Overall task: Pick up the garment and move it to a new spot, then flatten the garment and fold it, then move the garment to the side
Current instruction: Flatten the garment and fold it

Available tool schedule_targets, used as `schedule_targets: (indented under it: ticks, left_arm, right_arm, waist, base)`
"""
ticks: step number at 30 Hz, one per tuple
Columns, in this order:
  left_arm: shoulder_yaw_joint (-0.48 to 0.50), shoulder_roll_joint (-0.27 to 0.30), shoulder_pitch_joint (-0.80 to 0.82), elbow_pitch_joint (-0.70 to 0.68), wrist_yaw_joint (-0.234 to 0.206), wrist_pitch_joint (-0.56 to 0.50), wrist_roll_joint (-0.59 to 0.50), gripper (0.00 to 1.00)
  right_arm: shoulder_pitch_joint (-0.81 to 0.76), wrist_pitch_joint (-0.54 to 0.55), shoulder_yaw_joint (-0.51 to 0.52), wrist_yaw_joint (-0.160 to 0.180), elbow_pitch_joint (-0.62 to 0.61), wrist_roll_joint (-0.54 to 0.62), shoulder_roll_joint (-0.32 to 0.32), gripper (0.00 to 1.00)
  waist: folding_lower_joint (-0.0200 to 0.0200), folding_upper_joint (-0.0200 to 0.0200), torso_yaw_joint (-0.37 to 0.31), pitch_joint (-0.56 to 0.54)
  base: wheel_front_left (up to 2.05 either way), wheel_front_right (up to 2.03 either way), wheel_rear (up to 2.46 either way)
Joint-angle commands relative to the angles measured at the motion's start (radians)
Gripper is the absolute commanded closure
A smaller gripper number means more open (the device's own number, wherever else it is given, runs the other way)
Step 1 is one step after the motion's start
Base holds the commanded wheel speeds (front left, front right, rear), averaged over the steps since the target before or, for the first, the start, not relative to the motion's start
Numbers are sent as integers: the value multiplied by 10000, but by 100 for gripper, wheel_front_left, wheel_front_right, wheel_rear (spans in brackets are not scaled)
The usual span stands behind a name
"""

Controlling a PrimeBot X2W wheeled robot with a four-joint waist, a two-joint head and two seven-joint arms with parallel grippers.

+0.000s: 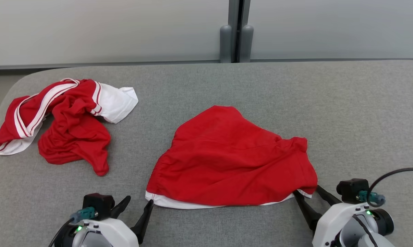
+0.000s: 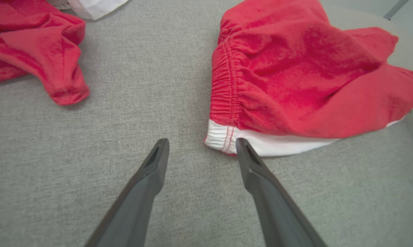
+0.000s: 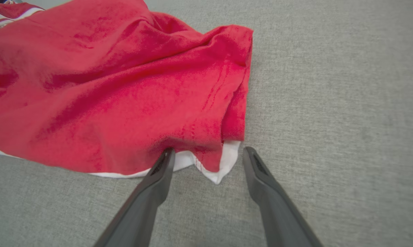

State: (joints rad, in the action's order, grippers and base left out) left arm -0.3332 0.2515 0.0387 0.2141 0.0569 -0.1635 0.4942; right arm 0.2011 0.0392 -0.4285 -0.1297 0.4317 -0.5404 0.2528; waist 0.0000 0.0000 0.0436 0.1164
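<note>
The garment [image 1: 233, 157], red shorts with a white hem along the near edge, lies spread in a rumpled fan at the middle of the grey padded table [image 1: 364, 120]. My left gripper [image 1: 139, 200] is open beside its near left corner. In the left wrist view the right fingertip [image 2: 242, 147] touches the white hem of the garment [image 2: 295, 85], and the left gripper [image 2: 202, 141] holds nothing. My right gripper [image 1: 307, 190] is open at the near right corner. In the right wrist view that white corner of the garment [image 3: 107, 96] lies between the open fingers of the right gripper [image 3: 209, 151].
A second garment [image 1: 65, 120], red with white stripes and white panels, lies crumpled at the table's far left; its red sleeve [image 2: 31, 44] shows in the left wrist view. Behind the table stands a pale wall with a grey post [image 1: 235, 37]. Bare grey surface stretches to the right.
</note>
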Motion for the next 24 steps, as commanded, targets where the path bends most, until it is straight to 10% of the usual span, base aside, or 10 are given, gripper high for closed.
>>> schedule_targets:
  ticks: [1,10,18,20,22,24]
  left_arm:
    - [-31,78,242,41,72,-50,-41,0]
    - [-624,332,1147,620,481,-543,-61,0]
    - [-1066,356,1383,785,660,-383,256,0]
    - [-1156,382,1368,820,679,-350,327,53]
    - [-1231,432,1374,876,699,-328,371,100]
    - [-1276,436,1370,910,712,-273,460,100]
  right_arm:
    - [170,17,-75,-20,40,-65,51,0]
    - [617,-58,-751,-20,532,-327,121,2]
    - [718,-198,-1196,-20,756,-536,203,47]
    - [716,-211,-1291,-20,789,-624,227,63]
    - [759,-257,-1395,-20,822,-684,238,100]
    - [815,-387,-1505,-20,788,-746,272,100]
  waist:
    - [0,0,81,159]
    - [0,0,100,464]
    - [0,0,-103,457]
    - [0,0,-129,433]
    - [0,0,-159,392]
    - [0,0,-176,349]
  base:
    - [0,0,0]
    - [0,0,0]
    - [0,0,0]
    - [0,0,0]
    - [0,0,0]
    - [0,0,0]
